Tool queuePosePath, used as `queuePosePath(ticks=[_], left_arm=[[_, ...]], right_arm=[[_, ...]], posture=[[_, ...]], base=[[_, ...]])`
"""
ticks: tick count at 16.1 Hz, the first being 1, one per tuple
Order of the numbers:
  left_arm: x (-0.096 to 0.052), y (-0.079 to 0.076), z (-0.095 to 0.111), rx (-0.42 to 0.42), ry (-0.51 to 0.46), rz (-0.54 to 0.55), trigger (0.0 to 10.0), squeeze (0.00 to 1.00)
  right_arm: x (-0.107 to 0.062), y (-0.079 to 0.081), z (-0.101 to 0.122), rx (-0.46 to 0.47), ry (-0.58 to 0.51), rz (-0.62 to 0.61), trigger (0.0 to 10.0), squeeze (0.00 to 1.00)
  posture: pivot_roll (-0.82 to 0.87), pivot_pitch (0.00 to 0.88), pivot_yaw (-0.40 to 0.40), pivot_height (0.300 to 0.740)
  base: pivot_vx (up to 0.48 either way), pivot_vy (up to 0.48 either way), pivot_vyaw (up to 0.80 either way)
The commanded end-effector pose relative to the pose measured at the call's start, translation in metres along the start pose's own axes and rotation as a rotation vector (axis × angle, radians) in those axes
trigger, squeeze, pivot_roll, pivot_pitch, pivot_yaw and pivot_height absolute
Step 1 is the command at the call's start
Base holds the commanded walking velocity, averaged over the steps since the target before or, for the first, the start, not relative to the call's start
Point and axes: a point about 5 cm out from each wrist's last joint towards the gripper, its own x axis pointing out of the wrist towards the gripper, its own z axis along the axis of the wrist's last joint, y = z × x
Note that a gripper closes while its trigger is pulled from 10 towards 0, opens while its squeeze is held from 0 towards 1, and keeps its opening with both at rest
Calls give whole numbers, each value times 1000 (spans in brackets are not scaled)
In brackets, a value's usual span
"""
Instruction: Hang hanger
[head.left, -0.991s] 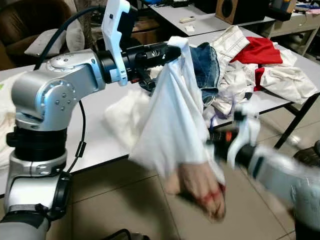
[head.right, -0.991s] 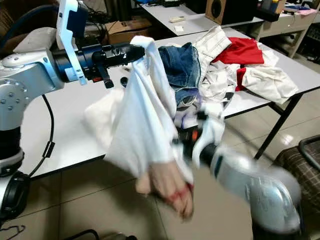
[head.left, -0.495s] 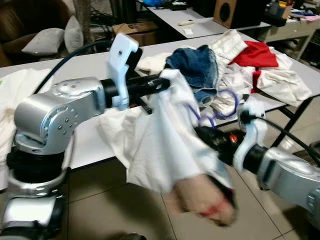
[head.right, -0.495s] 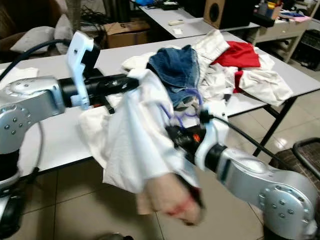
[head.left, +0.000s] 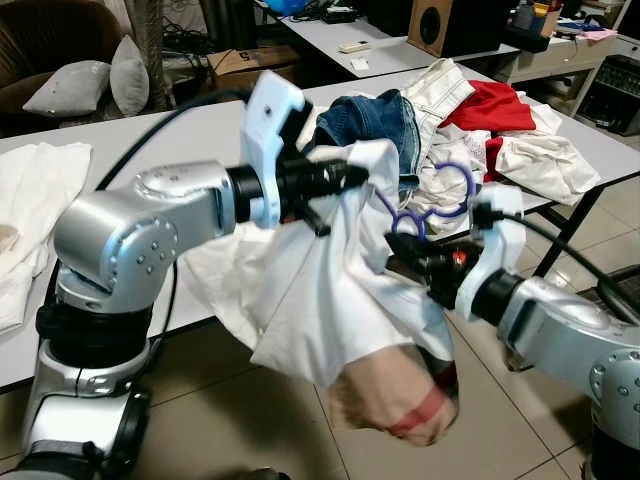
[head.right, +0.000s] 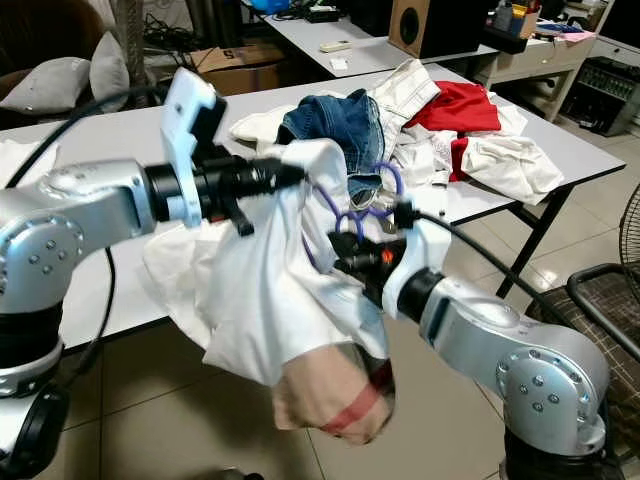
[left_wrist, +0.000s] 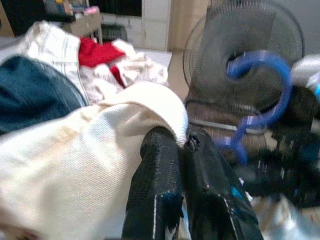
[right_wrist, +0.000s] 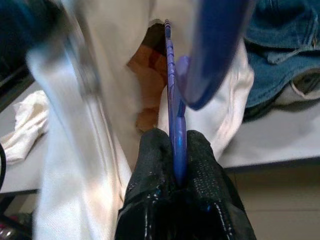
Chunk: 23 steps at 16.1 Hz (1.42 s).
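Between the right end effector's closed fingers sits the blue hanger.

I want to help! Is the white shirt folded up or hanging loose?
Hanging loose. The left gripper pinches the white shirt by one edge, and the rest droops below table height.

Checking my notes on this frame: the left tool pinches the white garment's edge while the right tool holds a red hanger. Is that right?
Not quite: the hanger is blue, not red, as the right wrist view shows, clamped in the right tool. The rest stands: the left tool pinches the edge of the white garment.
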Motion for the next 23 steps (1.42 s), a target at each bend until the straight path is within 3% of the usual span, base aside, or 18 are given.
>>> queuePosePath(ticks=[1, 2, 3, 4, 12, 14, 17, 20, 22, 23], left_arm=[[-1, 1, -2, 18, 25, 6, 4118, 0], [-2, 6, -2, 36, 20, 24, 10000, 0], [-3, 8, 0, 30, 5, 20, 10000, 961], [-3, 8, 5, 7, -26, 7, 10000, 1000], [-3, -6, 15, -55, -57, -151, 10000, 1000], [-3, -2, 13, -38, -41, -126, 10000, 1000], [-25, 27, 28, 16, -168, 49, 10000, 1000], [-49, 47, 10, 22, -141, 260, 10000, 1000], [-65, 46, -9, 12, -117, 304, 10000, 918], [-70, 45, -16, 14, -131, 318, 10000, 820]], right_arm=[[0, -2, 6, -4, -26, -6, 10000, 0], [1, -4, 5, -7, -21, -15, 10000, 0], [1, -5, 4, -7, -20, -19, 10000, 0], [2, -7, 3, -6, -20, -23, 10000, 0], [6, -16, 4, 28, -58, -52, 10000, 0], [7, -16, 4, 27, -67, -46, 10000, 0], [0, -17, 6, 16, -103, -21, 10000, 0], [-12, -8, -5, -132, -12, 66, 10000, 0], [-19, 2, -5, -136, -2, 189, 10000, 0], [-24, 5, -5, -144, 3, 230, 10000, 0]], posture=[[-56, 0, 51, 740], [-57, 0, 53, 740], [-57, 0, 55, 740], [-56, 0, 56, 740], [-51, 0, 71, 740], [-52, 0, 73, 740], [-51, 0, 79, 740], [-51, 0, 81, 740], [-48, 0, 74, 740], [-45, 0, 67, 740]], base=[[0, 0, 0], [0, 0, 0], [0, 0, 0], [0, 0, 0], [0, 0, 0], [0, 0, 0], [0, 0, 0], [0, 0, 533], [0, 0, 800], [0, 0, 800]])
